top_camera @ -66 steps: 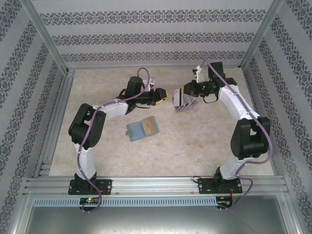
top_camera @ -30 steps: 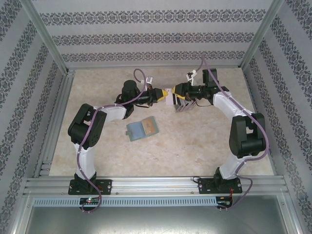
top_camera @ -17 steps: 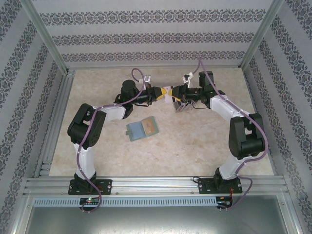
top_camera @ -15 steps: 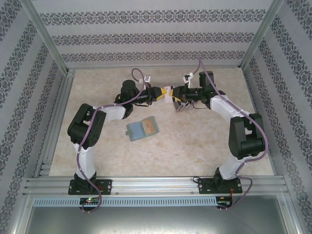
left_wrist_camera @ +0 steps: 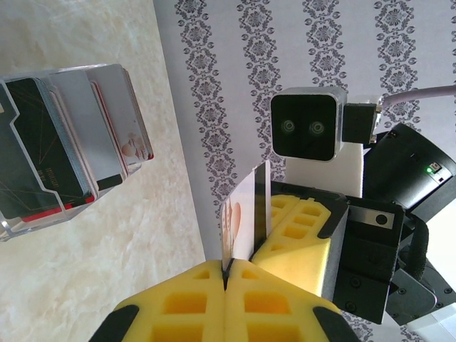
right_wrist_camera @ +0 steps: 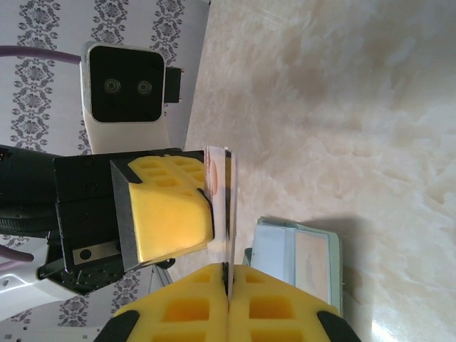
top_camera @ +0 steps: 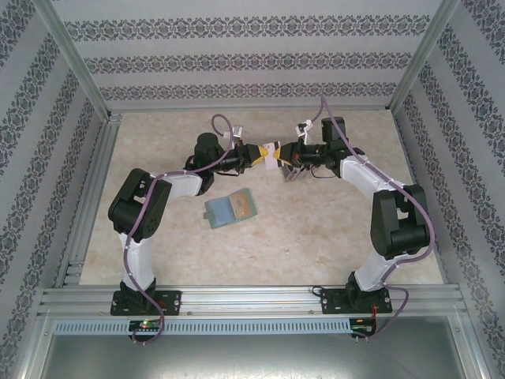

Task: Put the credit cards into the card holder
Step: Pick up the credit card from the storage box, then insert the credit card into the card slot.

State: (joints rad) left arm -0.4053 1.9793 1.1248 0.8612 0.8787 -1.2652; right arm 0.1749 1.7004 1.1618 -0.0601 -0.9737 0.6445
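1. Top external view: the two arms reach in from the left and the right and meet nose to nose just above the middle of the frame.
2. The left gripper (top_camera: 267,152) and the right gripper (top_camera: 282,153) both pinch one credit card (top_camera: 274,150). The credit card hangs in the air between them.
3. The card holder (top_camera: 230,208) lies open and flat on the table (top_camera: 331,229). It is below and to the left of the grippers, well apart from them. Something brownish shows on its right half.
4. A clear rack (top_camera: 294,171) stands on the table just below the right gripper, with more cards standing in it.
5. Left wrist view: the left gripper's yellow fingers (left_wrist_camera: 178,306) at the bottom edge are squeezed tight on the credit card, which sticks straight up. The right gripper's yellow pad presses on the card's right side, near the middle of the frame. The rack sits at the upper left, with dark and light cards in it.
6. Right wrist view: the right gripper's yellow fingers (right_wrist_camera: 271,310) at the bottom edge are shut tight on the thin edge of the credit card. The left gripper's yellow finger touches the card from the left. The card holder lies on the table at the lower right.
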